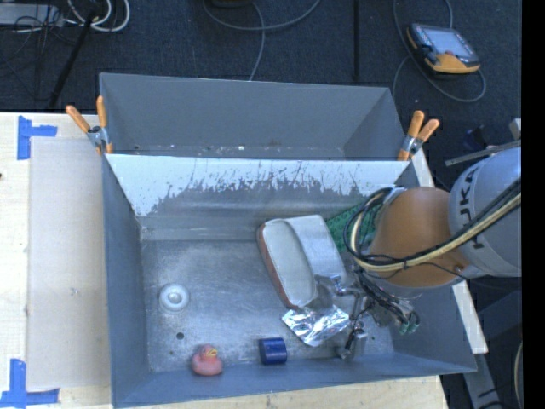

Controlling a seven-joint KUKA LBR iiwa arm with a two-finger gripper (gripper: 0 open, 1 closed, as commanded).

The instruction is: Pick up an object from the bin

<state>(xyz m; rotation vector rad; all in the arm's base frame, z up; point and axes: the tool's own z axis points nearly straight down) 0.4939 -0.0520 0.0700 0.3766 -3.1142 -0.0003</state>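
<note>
Roughly L-R lies crumpled foil, hand at its R end.

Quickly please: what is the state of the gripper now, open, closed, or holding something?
Gripper: cannot be told. It is low in the near right part of the bin, beside a crumpled silver foil piece.

gripper stood low over crumpled silver foil at front right of bin; blue cylinder, pink duck and white cap lay leftward.
</note>
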